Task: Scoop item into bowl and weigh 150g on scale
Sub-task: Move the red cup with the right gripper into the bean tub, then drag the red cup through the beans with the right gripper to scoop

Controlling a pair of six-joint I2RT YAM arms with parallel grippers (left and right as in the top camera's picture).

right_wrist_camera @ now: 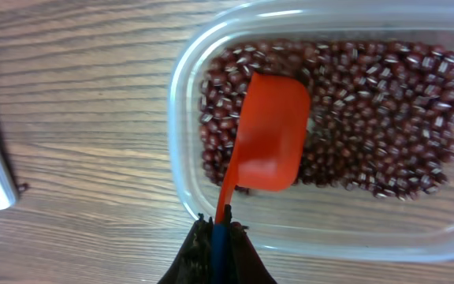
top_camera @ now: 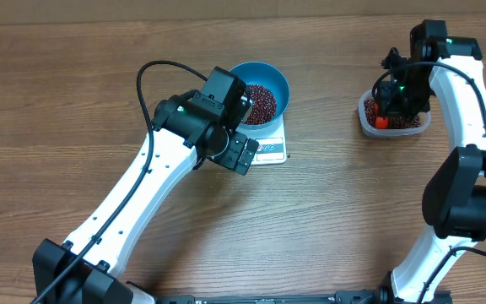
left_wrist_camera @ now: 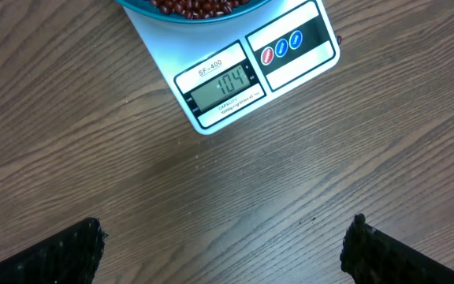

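Right claw (right_wrist_camera: 217, 241) clamps my scoop (right_wrist_camera: 273, 130) in the beans (right_wrist_camera: 385, 95) at two o'clock for more; left claw (left_wrist_camera: 223, 248), spread, reads the scale (left_wrist_camera: 243, 71).

Brown wood-grain counter (top_camera: 57, 84) fills the bkgd in all 3 views, grain running approx. left-right overhead w/ darker streaks, matte finish, evenly lit, soft shadows.

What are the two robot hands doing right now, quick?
Left gripper: jaws open, holding nothing.
Right gripper: jaws shut on the red scoop.
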